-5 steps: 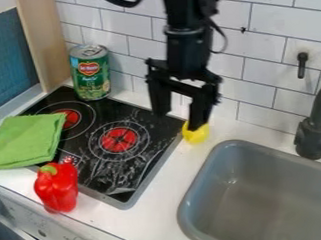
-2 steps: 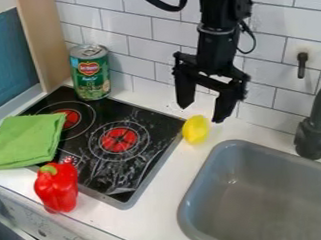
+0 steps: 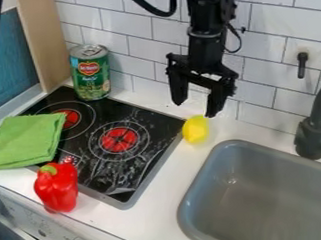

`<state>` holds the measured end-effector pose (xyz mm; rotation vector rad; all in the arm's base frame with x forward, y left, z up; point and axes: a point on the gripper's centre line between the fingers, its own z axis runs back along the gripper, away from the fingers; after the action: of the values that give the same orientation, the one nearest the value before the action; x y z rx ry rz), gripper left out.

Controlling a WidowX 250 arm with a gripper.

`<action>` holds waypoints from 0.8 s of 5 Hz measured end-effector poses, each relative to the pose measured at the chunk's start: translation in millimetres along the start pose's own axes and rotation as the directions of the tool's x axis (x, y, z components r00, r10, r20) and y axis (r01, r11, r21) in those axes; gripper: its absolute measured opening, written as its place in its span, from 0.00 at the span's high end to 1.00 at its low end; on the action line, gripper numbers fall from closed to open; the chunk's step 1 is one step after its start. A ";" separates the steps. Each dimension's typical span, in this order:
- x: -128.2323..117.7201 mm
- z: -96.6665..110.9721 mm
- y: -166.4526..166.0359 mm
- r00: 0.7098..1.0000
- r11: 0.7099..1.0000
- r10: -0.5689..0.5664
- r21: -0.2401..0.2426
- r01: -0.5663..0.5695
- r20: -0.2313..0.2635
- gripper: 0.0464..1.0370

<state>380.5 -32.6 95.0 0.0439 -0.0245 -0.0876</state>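
Note:
The black gripper [image 3: 197,109] hangs open above the back of the counter, its fingers apart with nothing between them. Just below it, a yellow lemon-like object [image 3: 196,129] rests on the white counter between the stove's right edge and the sink. A red bell pepper [image 3: 56,187] with a green stem stands at the stove's front left. The green cloth [image 3: 27,140] lies over the left part of the black stove [image 3: 106,167]. A green can [image 3: 90,72] stands upright at the stove's back corner.
The grey sink [image 3: 190,193] takes up the lower right, with a black faucet [image 3: 313,130] at its back. White tiled wall [image 3: 271,54] rises close behind the gripper. A wooden panel [image 3: 45,42] stands left of the can.
The gripper first moved right, uncovering the yellow object it had partly hidden, then came slightly back left and a little lower. It stays open, and the objects have not moved.

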 end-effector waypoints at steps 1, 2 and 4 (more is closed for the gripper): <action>-1.6 -14.8 0.9 1.000 1.000 -0.020 -0.001 0.020 0.015 0.04; -0.2 -28.8 4.7 1.000 0.999 -0.015 -0.043 0.015 -0.002 0.04; 9.6 -43.1 3.6 0.999 0.998 -0.026 -0.056 0.024 -0.027 0.04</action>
<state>391.5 -28.0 52.3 -0.0099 0.0062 -0.1125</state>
